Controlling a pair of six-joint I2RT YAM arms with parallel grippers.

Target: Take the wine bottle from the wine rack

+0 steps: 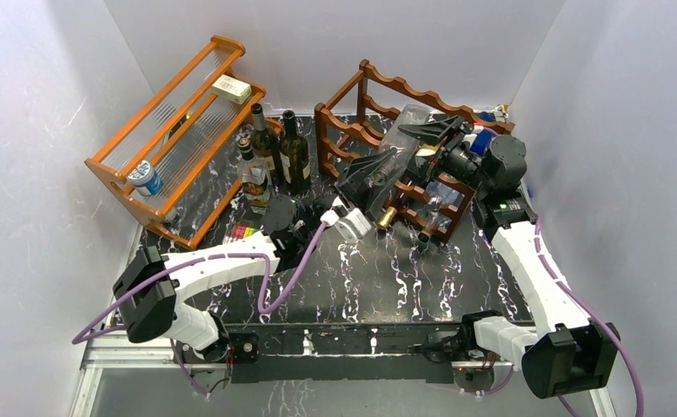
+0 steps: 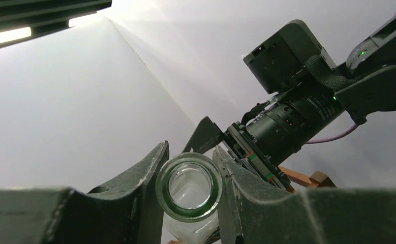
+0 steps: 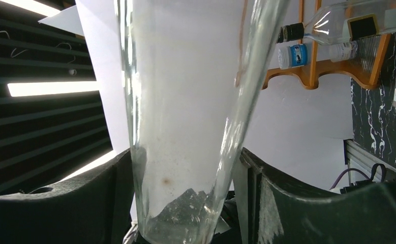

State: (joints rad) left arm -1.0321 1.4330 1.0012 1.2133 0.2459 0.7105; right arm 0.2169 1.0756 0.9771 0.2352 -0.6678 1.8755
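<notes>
While the left end effector holds it and the right one lets go, the clear wine bottle [image 1: 400,139] lies tilted over the wine rack [image 1: 404,89].
The left end effector [image 2: 190,155] is closed around the bottle's mouth, the right end effector [image 3: 185,168] is opening around its wide body, and the rack stands on the black tabletop [image 1: 404,278].

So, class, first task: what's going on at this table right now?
One clear glass bottle is held by the left gripper over the dark wooden rack. The left gripper is shut on its neck just below the mouth; the right gripper is letting go of its body. The bottle is tilted, and whether it has fully cleared the rack is unclear.
</notes>
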